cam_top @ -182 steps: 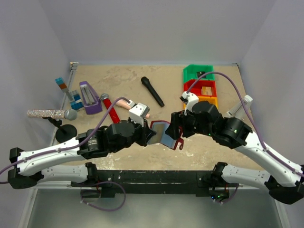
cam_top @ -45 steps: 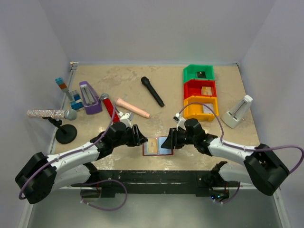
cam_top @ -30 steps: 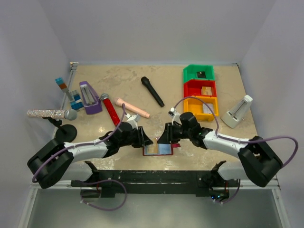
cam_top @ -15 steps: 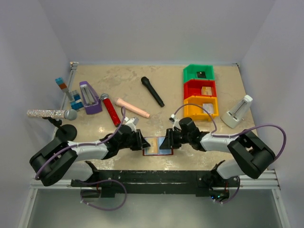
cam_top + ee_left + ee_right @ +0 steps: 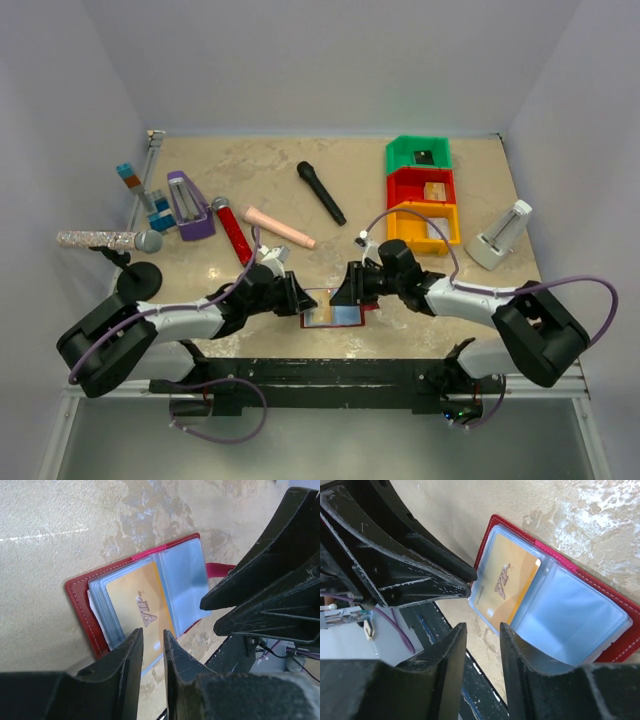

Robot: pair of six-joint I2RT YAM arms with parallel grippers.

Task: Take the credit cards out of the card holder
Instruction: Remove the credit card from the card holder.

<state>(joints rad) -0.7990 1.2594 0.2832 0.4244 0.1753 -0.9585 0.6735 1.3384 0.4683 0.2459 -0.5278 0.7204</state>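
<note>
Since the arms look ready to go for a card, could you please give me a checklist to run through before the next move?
1. Open card holder lying flat on the table: ok.
2. Topmost gold VIP card facing up, sleeved: ok.
3. Fingers of left gripper apart, nothing between: ok.
4. Fingers of right gripper apart, nothing between: ok.
5. Holder pinned against sliding: cannot tell.
6. More cards in the lower sleeves: cannot tell.
</note>
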